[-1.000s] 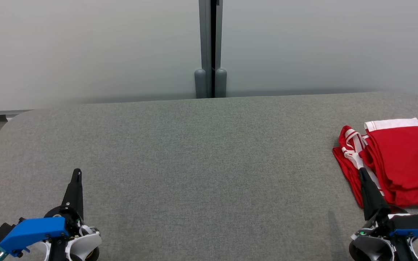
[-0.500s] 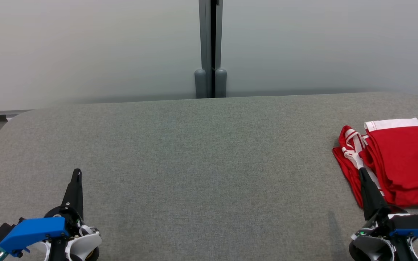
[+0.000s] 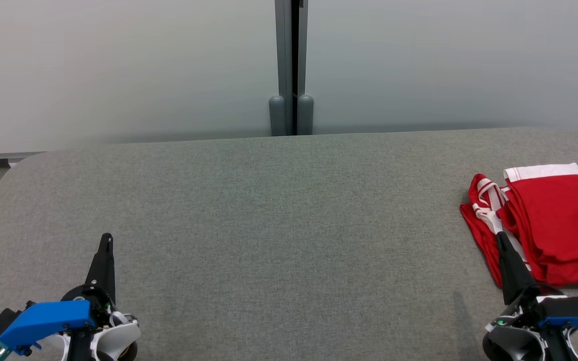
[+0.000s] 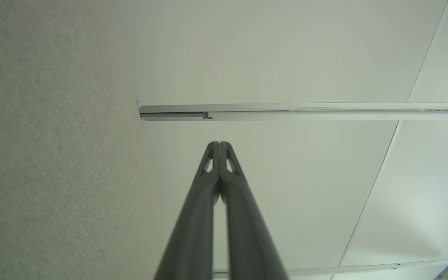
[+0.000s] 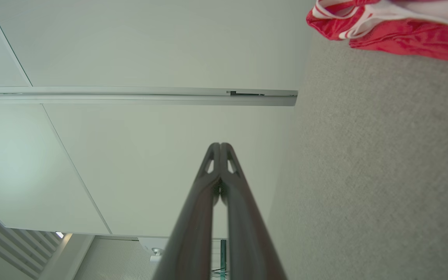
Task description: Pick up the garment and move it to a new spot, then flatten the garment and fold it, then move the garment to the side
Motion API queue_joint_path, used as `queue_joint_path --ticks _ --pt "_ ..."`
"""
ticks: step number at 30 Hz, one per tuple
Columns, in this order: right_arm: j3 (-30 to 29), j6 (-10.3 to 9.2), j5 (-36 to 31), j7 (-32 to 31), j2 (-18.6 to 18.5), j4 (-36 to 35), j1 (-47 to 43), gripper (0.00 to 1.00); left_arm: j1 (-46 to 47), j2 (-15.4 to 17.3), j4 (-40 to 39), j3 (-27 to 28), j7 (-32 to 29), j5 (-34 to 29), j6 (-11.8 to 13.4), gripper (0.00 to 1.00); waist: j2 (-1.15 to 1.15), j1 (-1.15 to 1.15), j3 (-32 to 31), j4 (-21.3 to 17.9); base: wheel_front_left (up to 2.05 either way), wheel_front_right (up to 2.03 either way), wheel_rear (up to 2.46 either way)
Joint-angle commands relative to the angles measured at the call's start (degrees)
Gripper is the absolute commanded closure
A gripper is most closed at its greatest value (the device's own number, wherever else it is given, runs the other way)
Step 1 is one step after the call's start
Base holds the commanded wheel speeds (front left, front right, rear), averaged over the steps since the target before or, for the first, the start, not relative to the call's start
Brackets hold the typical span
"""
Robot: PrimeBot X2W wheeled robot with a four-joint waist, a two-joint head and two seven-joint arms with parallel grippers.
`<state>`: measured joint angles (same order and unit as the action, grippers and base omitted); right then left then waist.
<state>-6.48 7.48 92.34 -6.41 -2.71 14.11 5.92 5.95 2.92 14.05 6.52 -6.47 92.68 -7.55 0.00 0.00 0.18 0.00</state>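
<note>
Grey fabric table (image 3: 269,225), pale wall behind. Red garment (image 3: 560,220) lies folded at the far right. Left gripper (image 3: 107,236) and right gripper (image 3: 500,236) have fingers pressed together, both empty. Garment probably light, soft and limp; pinch at the white-banded edge.

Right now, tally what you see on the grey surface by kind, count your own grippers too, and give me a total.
Folded red garment with white trim: 1
Grippers: 2, the left gripper and the right gripper, both shut
Total: 3
</note>
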Motion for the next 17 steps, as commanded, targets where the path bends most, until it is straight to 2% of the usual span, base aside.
queue_joint_path --ticks 1,17 --pt "-0.08 0.02 0.16 -0.17 -0.32 0.10 0.74 1.00 0.61 -0.10 0.05 0.21 -0.11 -0.34 -0.17 1.00 0.00 0.00 0.00 0.00 0.00 0.00 0.00" --pt "-0.08 0.02 0.16 -0.17 -0.32 0.10 0.73 1.00 0.61 -0.12 0.04 0.25 -0.17 -0.34 -0.17 1.00 0.00 0.00 0.00 0.00 0.00 0.00 0.00"
